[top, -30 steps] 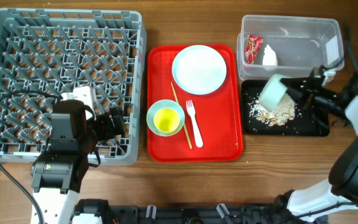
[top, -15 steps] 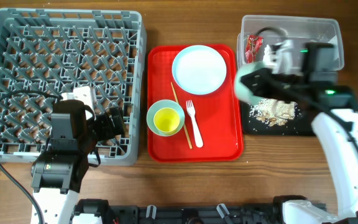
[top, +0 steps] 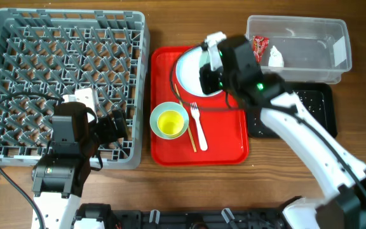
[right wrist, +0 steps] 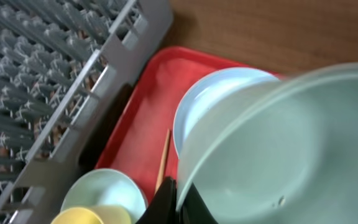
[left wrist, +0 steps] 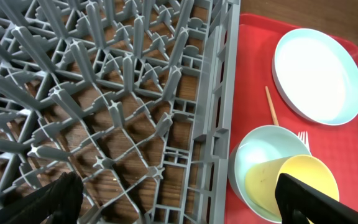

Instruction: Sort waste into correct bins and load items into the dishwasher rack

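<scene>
Bowl (right wrist: 278, 143) in right pincer (right wrist: 179, 199) tilted on edge, mouth apparently sideways.

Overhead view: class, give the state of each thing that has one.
Right claw: shut on pale mint-green bowl.
Left claw: open, over grey plastic dishwasher rack.
Small yellow cup: upright inside second mint-green bowl.
Clear rectangular plastic tub: holds red snack wrapper, white tissue.
Pale round plate: flat on red tray.

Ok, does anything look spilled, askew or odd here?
Nothing looks spilled or damaged. What stands out: the right pincer holds a mint-green bowl tipped steeply on its side above the red tray, near the plate. The yellow cup sits nested inside the other bowl.
</scene>
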`<state>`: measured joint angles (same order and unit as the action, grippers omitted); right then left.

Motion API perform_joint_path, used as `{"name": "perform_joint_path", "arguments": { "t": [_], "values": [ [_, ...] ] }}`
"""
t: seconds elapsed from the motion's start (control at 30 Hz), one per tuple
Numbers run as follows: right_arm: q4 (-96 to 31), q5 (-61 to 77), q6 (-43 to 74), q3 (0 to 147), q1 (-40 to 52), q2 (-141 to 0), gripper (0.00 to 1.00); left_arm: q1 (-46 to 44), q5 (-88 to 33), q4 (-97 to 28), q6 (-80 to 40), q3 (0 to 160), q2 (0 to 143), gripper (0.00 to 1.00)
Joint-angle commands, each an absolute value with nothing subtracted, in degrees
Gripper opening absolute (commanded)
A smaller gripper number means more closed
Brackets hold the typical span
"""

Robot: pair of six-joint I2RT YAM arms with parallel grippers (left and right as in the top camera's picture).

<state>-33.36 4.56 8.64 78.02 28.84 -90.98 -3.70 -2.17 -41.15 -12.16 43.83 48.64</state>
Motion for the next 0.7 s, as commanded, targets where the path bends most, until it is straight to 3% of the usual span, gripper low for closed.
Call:
{"name": "perform_joint_path", "arguments": {
  "t": [0.0, 0.3, 0.53, 0.6, 0.63, 0.67],
  "values": [
    [-39.4, 3.1, 7.5, 90.1, 28.8, -98.0, 0.04, -4.0, -1.8, -41.0, -12.5, 44.9, 48.2, 1.00],
    [-41.2, 7.6, 7.7, 93.6, 28.8, -115.2, 0.04, -4.0, -1.8, -41.0, -12.5, 44.9, 48.2, 1.00],
    [-40.5, 10.0, 8.0, 93.6, 29.0, -119.9, 0.05, -4.0, -1.8, -41.0, -12.5, 44.9, 48.2, 1.00],
    [-40.7, 11.4, 8.1, 93.6, 29.0, -119.5, 0.11, -4.0, -1.8, -41.0, -12.5, 44.9, 48.2, 1.00],
    [-41.0, 12.8, 8.1, 93.7, 29.0, -119.1, 0.24, -4.0, -1.8, -41.0, -12.5, 44.9, 48.2, 1.00],
    [-41.5, 13.7, 8.4, 93.8, 29.0, -118.4, 0.28, -4.0, -1.8, -41.0, -12.5, 44.9, 48.2, 1.00]
  ]
}}
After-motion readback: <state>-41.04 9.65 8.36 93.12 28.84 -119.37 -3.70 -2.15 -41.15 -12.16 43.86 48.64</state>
